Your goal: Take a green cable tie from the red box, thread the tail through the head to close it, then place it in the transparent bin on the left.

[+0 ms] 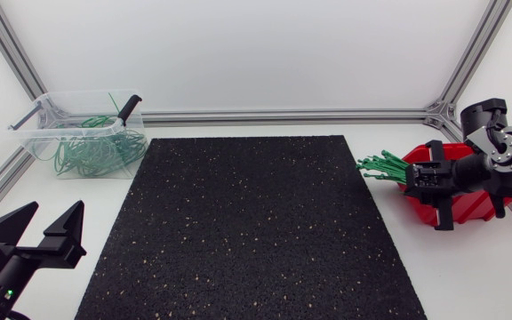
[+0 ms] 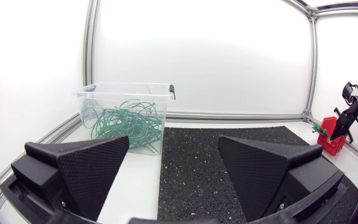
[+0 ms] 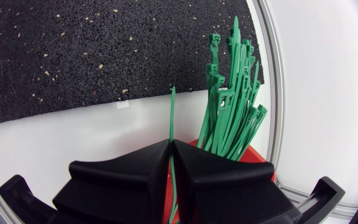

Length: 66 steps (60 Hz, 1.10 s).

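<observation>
The red box (image 1: 469, 206) stands at the table's right edge with a bundle of green cable ties (image 1: 382, 166) sticking out toward the mat. My right gripper (image 1: 423, 178) hovers over the box. In the right wrist view its fingers (image 3: 135, 171) are pressed together on a single green cable tie (image 3: 172, 115) that juts out ahead of them, beside the bundle (image 3: 232, 102). The transparent bin (image 1: 83, 133) at the back left holds several closed green ties. Near the front left corner my left gripper (image 1: 47, 228) stands open with nothing between its fingers, far from the box.
A black speckled mat (image 1: 247, 227) covers the middle of the table. The bin (image 2: 126, 115) has a black clip on its rim. Aluminium frame rails (image 1: 283, 116) run along the back and side edges.
</observation>
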Tool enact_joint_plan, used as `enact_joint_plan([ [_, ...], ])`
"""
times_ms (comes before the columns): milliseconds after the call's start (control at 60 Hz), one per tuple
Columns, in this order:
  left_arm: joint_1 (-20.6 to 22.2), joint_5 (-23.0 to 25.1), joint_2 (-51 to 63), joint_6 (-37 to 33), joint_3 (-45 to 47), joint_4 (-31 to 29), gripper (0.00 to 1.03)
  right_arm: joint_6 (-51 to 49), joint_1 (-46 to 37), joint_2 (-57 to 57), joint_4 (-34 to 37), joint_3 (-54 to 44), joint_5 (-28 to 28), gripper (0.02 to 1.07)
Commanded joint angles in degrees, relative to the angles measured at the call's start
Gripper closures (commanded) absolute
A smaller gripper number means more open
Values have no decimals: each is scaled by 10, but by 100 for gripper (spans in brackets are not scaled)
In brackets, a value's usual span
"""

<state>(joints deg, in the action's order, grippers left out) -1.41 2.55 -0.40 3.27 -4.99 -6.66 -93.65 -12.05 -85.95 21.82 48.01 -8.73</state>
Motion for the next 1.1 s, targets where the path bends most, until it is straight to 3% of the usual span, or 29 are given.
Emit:
enact_joint_plan([
  [0,4,5,-3,10,18,-38,3,-1,-1,1,-4,11,1,101],
  [350,4,5,-4,10,18,-38,3,2,-9,103,87,61,-23,101],
  [717,10,5,-4,10,18,-38,3,105,-26,154,238,213,-128,101],
  [850,11,5,-4,10,18,-38,3,141,-11,192,255,220,-168,101],
  [1083,12,5,-4,10,18,-37,3,281,70,256,257,220,-168,101],
])
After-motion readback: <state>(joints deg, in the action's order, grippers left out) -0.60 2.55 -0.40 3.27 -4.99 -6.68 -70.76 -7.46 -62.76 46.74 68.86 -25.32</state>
